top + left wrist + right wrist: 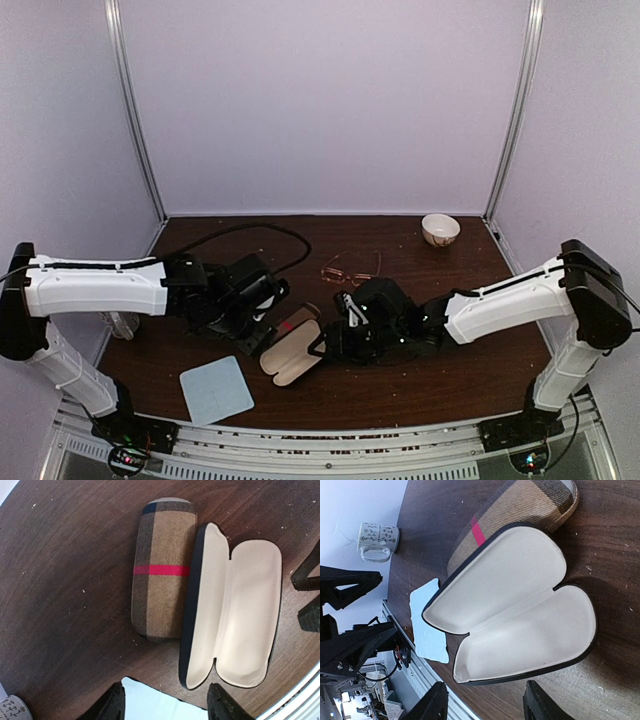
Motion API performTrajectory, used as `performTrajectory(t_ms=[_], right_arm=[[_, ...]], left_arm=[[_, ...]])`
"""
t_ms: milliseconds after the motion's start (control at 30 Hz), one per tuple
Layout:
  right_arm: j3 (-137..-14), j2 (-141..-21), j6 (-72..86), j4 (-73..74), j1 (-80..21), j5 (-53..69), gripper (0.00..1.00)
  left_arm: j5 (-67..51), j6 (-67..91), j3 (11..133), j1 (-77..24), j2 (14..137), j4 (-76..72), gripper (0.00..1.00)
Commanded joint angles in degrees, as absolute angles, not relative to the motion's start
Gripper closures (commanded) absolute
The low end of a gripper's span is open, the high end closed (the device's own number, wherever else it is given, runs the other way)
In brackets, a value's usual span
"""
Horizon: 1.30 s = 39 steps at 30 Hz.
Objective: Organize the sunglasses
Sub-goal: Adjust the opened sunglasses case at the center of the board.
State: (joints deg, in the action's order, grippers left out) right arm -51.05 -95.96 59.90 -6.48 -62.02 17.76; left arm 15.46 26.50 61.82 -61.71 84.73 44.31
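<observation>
A pair of thin copper-framed sunglasses [352,270] lies on the table behind the cases, out of both wrist views. A black case lies open [292,355] [235,615] [520,610], showing an empty cream lining. A brown plaid case with a red stripe [290,322] [162,570] [520,510] lies shut right beside it. My left gripper [262,325] [165,705] hovers open at the near ends of the cases, holding nothing. My right gripper [325,345] [485,702] is open just right of the open case, also holding nothing.
A light blue cloth [215,390] [155,705] [427,620] lies by the front edge. A patterned mug [377,540] stands at the left and a small bowl [440,229] at the back right. A black cable [250,232] loops across the back left.
</observation>
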Motion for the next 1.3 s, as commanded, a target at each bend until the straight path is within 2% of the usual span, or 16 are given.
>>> performTrajectory(t_ms=[0, 367, 1067, 1267], right_arm=[[-52.94, -98.06, 61.31, -4.50, -62.35, 17.05, 0.48], [-53.55, -102.55, 62.43, -5.27, -61.97, 18.27, 0.56], [-49.34, -105.78, 64.18, -12.21, -57.95, 20.30, 0.83], [-48.07, -105.91, 64.41, -13.44, -56.92, 20.02, 0.85]], left_arm=[[16.86, 26.11, 60.00, -61.09, 82.28, 41.60, 0.41], [16.61, 26.10, 56.93, -60.57, 80.95, 39.35, 0.42], [15.91, 23.67, 58.19, -58.42, 84.16, 37.37, 0.43], [15.86, 23.03, 59.06, -57.67, 84.88, 37.25, 0.43]])
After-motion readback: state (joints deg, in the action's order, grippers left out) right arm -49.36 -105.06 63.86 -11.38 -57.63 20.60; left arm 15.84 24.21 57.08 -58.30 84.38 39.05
